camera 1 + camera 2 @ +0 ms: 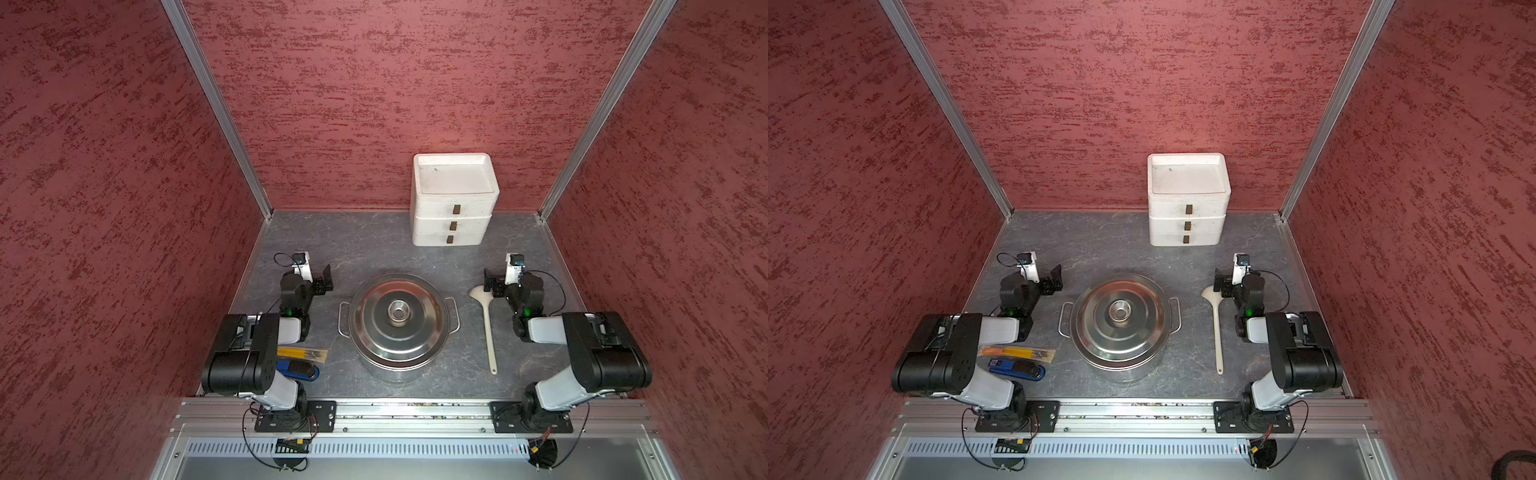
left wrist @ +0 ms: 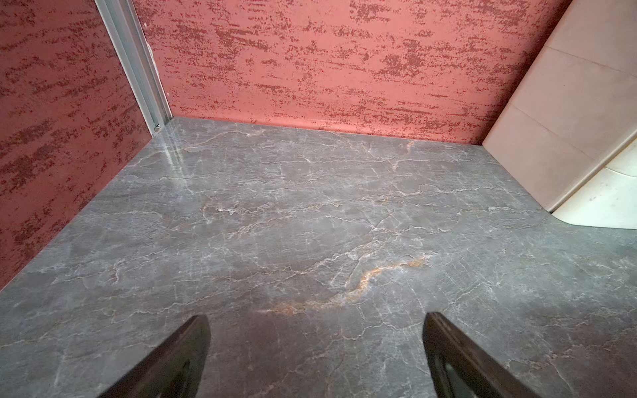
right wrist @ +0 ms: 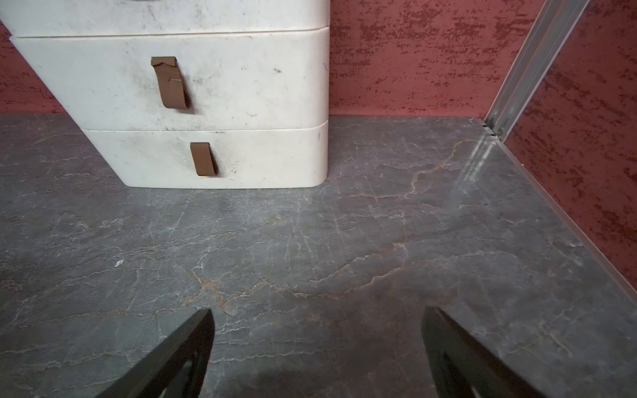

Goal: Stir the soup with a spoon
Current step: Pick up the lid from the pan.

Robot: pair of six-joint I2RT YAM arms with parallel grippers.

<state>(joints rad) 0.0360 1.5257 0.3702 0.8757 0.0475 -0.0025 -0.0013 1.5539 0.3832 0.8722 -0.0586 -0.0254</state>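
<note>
The left gripper (image 2: 315, 320) and right gripper (image 3: 317, 317) gape wide, both empty. The spoon (image 1: 487, 328) lies flat at 3 o'clock of the pot (image 1: 390, 374). Its thin handle could slip from the grip, and the lid (image 1: 397, 316) blocks stirring.

Left tool (image 2: 316, 316) and right tool (image 3: 319, 309) hover low, jaws spread wide.

Pot (image 1: 397, 322) central, spoon (image 1: 487, 328) to its right (not touching), drawer unit (image 1: 454, 199) behind, packet (image 1: 303, 353) and tool (image 1: 300, 370) left.
</note>
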